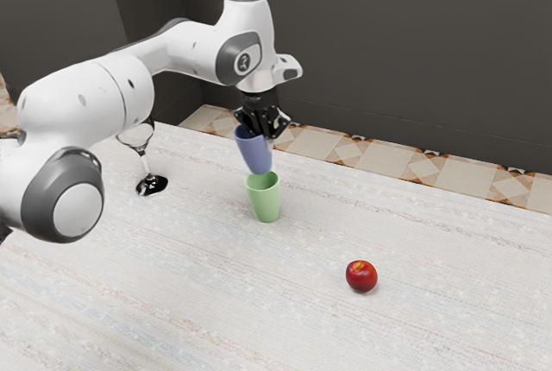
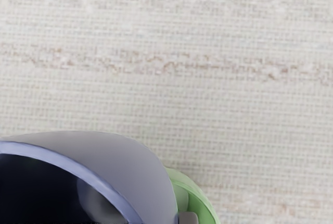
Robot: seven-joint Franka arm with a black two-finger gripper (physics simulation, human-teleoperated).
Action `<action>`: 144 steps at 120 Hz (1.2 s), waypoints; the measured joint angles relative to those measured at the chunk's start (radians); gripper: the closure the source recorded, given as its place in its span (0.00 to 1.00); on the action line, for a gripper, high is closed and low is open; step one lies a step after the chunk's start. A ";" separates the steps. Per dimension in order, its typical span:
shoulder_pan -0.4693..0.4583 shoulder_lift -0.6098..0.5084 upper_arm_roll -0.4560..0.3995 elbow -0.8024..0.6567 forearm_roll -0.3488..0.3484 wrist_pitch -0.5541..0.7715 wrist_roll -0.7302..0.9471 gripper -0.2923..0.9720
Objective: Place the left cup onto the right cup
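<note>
The blue cup [image 1: 254,151] is held off the desk [image 1: 259,311], tilted so that its rim leans toward the exterior view's left, and its base is set at the mouth of the green cup [image 1: 264,198], which stands upright on the desk. How deep the base sits in that mouth cannot be told. The blue cup's rim is pinched by the claw [image 1: 261,128], which comes down on it from above. The exterior view gives the height, the tilt and the stacking of the two cups. The wrist view gives the dark inside of the blue cup close under the hand, with a sliver of the green rim seen just past its wall and bare desk beyond. A wine glass [image 1: 145,160] is seen upright, well apart toward the exterior view's left and partly hidden behind the arm [image 1: 112,95]. A red apple [image 1: 361,275] lies on the near side of the cups, well apart toward the exterior view's right. The far edge of the desk runs behind the cups, with tiled floor [image 1: 388,157] and a dark wall [image 1: 414,34] past it. Open desk is left around the green cup on every side, widest toward the near edge.
</note>
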 joint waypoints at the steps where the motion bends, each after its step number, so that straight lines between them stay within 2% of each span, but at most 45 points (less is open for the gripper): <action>1: 0.000 0.002 -0.001 0.004 0.000 -0.002 -0.001 0.85; 36: -0.017 0.015 -0.014 0.045 -0.001 -0.069 -0.019 0.85; 58: -0.017 -0.048 -0.006 -0.052 -0.011 -0.082 -0.027 0.85; 107: -0.016 -0.010 -0.015 0.002 -0.009 -0.088 -0.038 0.85; 129: -0.017 -0.009 -0.014 0.003 -0.013 -0.089 -0.038 0.54; 144: -0.017 -0.039 -0.014 0.024 -0.009 -0.108 -0.039 0.40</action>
